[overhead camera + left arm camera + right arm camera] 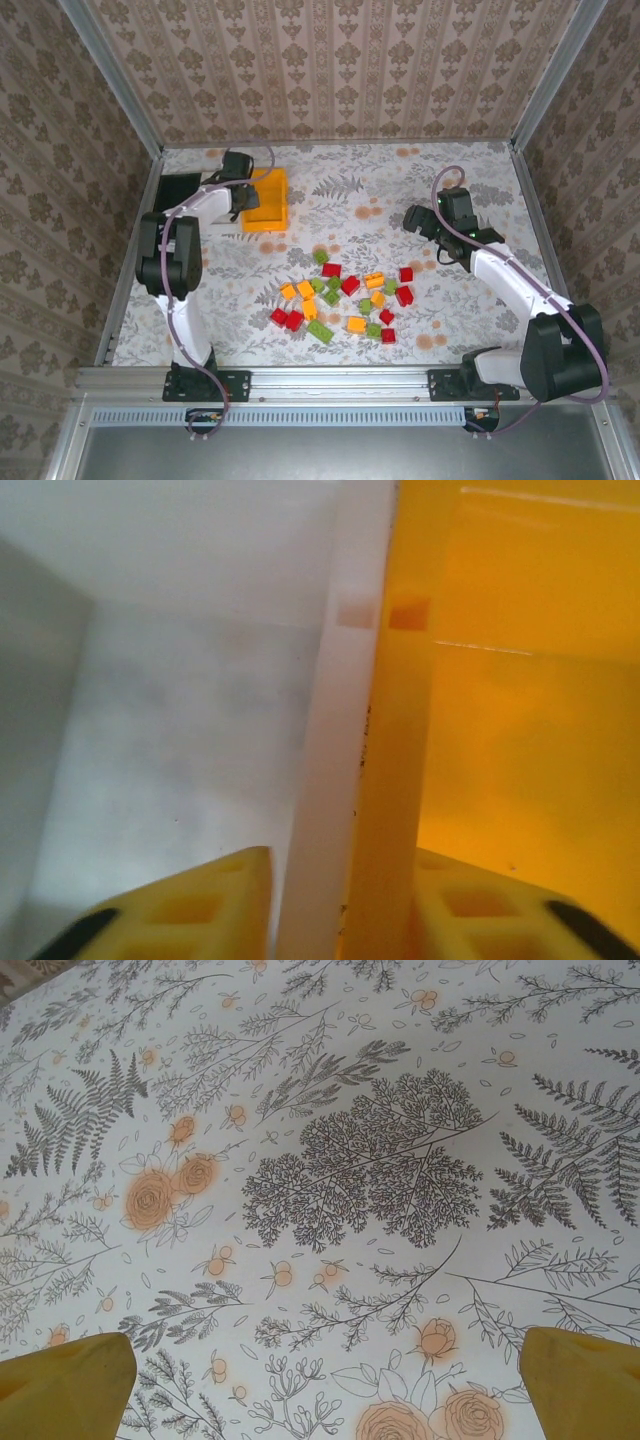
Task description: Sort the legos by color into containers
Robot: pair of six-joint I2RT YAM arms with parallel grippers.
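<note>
Red, orange and lime green legos (pixel 345 295) lie scattered on the middle of the table. At the back left stand the orange bin (pixel 270 200) and the black bin (pixel 178 188). The left arm covers most of the white bin between them. My left gripper (pixel 243 205) (pixel 340 880) is shut on the touching walls of the white bin (pixel 180 730) and the orange bin (pixel 520 740), one finger inside each. Both bins look empty where they show. Over bare tablecloth at the right, my right gripper (pixel 418 222) (pixel 328 1385) is open with nothing between its fingers (pixel 70 1380).
The flowered tablecloth (pixel 350 1170) covers the table (pixel 460 175). Patterned walls and metal posts close in the back and both sides. A metal rail (pixel 340 380) runs along the near edge by the arm bases.
</note>
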